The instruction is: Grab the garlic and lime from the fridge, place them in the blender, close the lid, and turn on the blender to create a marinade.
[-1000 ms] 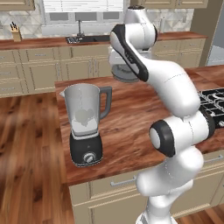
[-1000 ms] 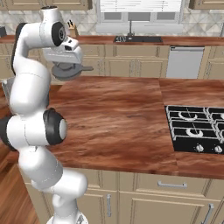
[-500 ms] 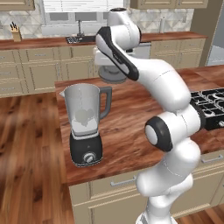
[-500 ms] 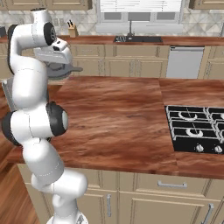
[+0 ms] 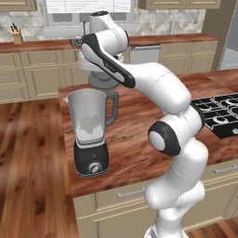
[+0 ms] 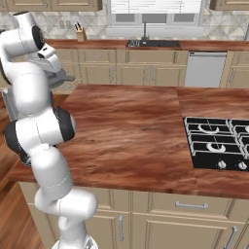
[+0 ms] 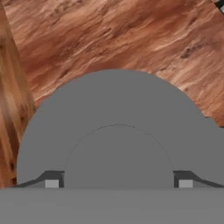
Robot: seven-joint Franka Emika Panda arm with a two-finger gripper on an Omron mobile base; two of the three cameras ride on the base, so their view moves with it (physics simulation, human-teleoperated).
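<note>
**Lid carried above and behind the blender**

In the left base view the blender (image 5: 92, 135) stands on the island counter (image 5: 135, 125) at centre left of the frame. The lid (image 5: 103, 82) sits just above and behind the jug's rim, clear of it. The stove (image 5: 221, 114) lies at the right edge. In the hand view the gripper (image 7: 118, 183) straddles the lid's knob, with the counter behind.

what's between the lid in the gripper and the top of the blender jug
Nothing: in the left base view the lid in the gripper hangs above the open blender, just bare air.
</note>
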